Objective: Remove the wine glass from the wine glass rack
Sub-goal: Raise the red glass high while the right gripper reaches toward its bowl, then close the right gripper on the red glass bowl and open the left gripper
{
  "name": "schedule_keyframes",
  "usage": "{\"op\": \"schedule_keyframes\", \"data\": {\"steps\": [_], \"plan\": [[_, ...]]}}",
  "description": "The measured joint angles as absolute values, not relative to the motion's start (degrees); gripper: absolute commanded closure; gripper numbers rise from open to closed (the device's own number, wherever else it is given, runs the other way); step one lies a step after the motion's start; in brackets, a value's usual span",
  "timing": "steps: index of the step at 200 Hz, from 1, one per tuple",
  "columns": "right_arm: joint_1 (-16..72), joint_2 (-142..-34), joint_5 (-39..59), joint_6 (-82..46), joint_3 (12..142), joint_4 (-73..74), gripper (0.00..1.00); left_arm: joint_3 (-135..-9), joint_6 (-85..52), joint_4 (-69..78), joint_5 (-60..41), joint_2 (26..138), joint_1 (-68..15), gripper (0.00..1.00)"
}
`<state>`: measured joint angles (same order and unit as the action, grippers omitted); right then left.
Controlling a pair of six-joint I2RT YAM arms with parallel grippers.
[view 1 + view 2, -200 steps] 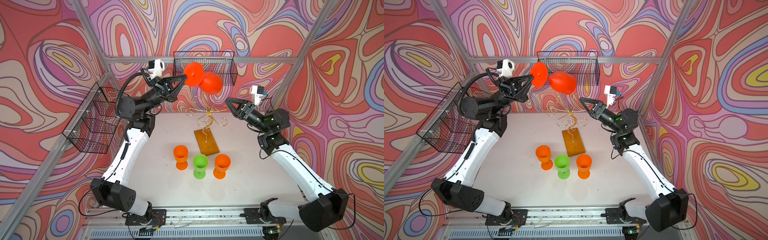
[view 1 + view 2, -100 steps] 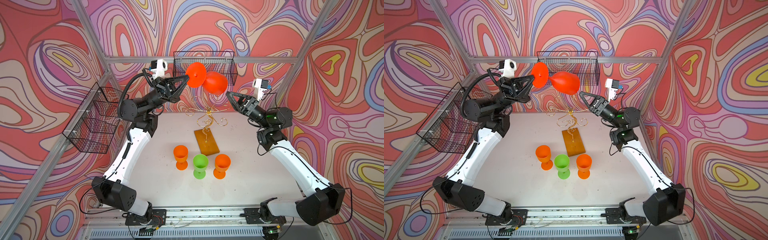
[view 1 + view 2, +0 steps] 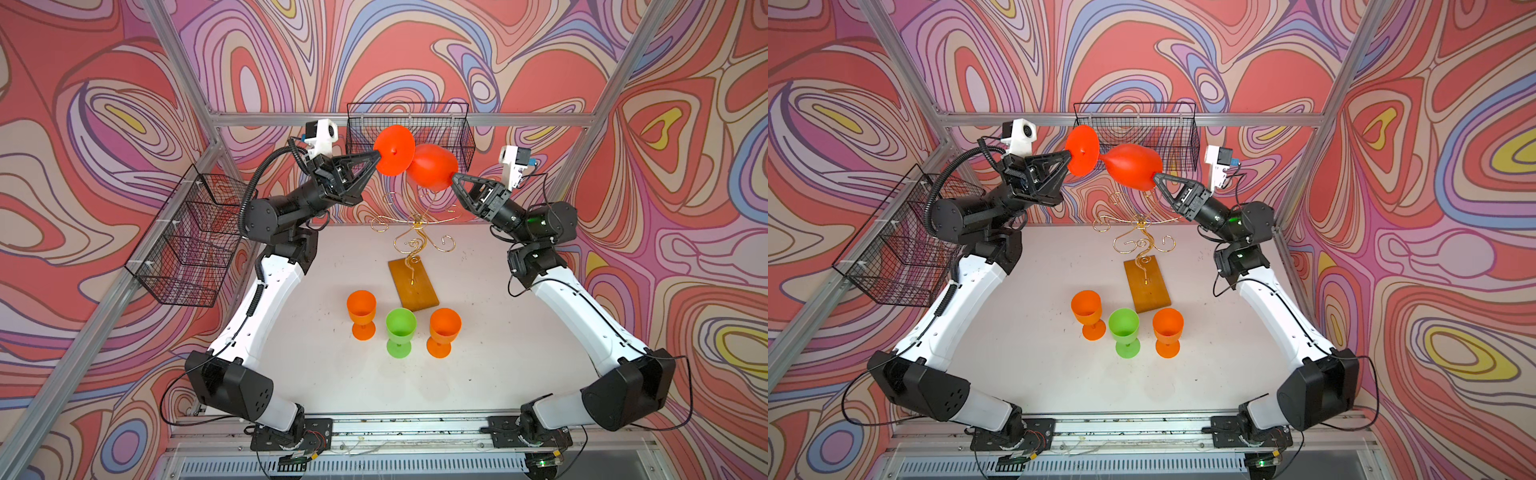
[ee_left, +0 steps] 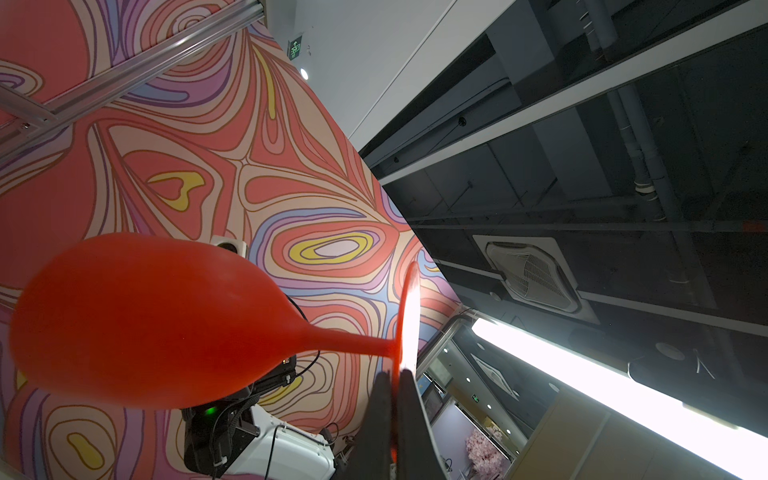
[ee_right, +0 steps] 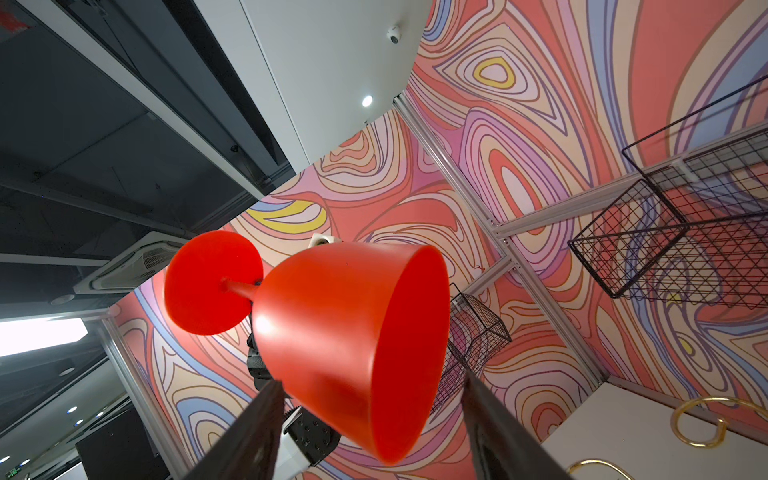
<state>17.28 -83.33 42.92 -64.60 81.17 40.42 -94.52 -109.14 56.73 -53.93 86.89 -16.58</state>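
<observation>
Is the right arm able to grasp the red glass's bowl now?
Likely yes: the open right gripper straddles the red glass at its bowl, nothing in between; the left gripper pinches only the foot.

A robotics lab cell is indicated: swirl-printed panels [image 3: 104, 104] are framed by aluminium profiles [image 3: 274, 119], and an exposed ceiling [image 4: 582, 166] with an air-conditioning cassette [image 4: 532, 272] is seen beyond.

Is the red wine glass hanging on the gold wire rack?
No, the left gripper holds the red plastic wine glass by its foot, clear of the gold wire rack.
</observation>
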Motion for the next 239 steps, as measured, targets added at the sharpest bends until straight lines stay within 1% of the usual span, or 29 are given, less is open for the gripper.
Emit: {"op": "schedule_keyframes", "data": {"steps": [30, 55, 63, 82, 98, 145, 174, 184, 193, 219, 239], "plan": [[17.3, -85.6, 43.5, -65.7, 83.4, 41.8, 0.31, -94.5, -109.1, 56.9, -53.9, 87.4, -16.8, 1.00], [17.7, -87.0, 44.1, -66.4, 85.0, 43.0, 0.35, -94.5, -109.2, 56.9, -53.9, 88.1, -16.9, 1.00], [17.9, -87.3, 44.4, -66.6, 85.6, 43.3, 0.40, -94.5, -109.2, 56.9, -53.9, 88.4, -16.9, 1.00], [18.2, -87.7, 44.8, -67.4, 86.4, 44.3, 0.58, -94.5, -109.2, 57.1, -53.9, 89.0, -16.9, 1.00], [18.2, -87.7, 45.2, -68.0, 86.4, 45.6, 0.68, -94.5, -109.8, 57.5, -52.9, 89.6, -16.7, 1.00], [17.8, -86.6, 45.5, -68.2, 86.1, 48.9, 0.85, -97.1, -114.0, 60.5, -49.2, 94.1, -15.9, 1.00], [17.7, -85.7, 45.6, -67.0, 85.1, 49.2, 0.94, -98.6, -117.3, 64.6, -48.2, 97.4, -15.9, 1.00], [17.8, -85.6, 46.2, -67.2, 84.7, 51.0, 1.00, -99.0, -118.2, 65.7, -47.5, 98.8, -15.7, 0.95], [18.2, -85.1, 46.8, -67.1, 84.5, 52.2, 1.00, -99.0, -118.8, 66.7, -47.2, 100.3, -15.6, 0.90], [18.4, -84.3, 48.2, -66.5, 83.0, 51.8, 1.00, -99.0, -119.1, 69.3, -46.8, 102.7, -15.8, 0.67], [18.5, -84.6, 49.0, -66.5, 81.7, 51.5, 1.00, -99.3, -119.0, 70.6, -47.8, 102.6, -16.1, 0.47]]}}
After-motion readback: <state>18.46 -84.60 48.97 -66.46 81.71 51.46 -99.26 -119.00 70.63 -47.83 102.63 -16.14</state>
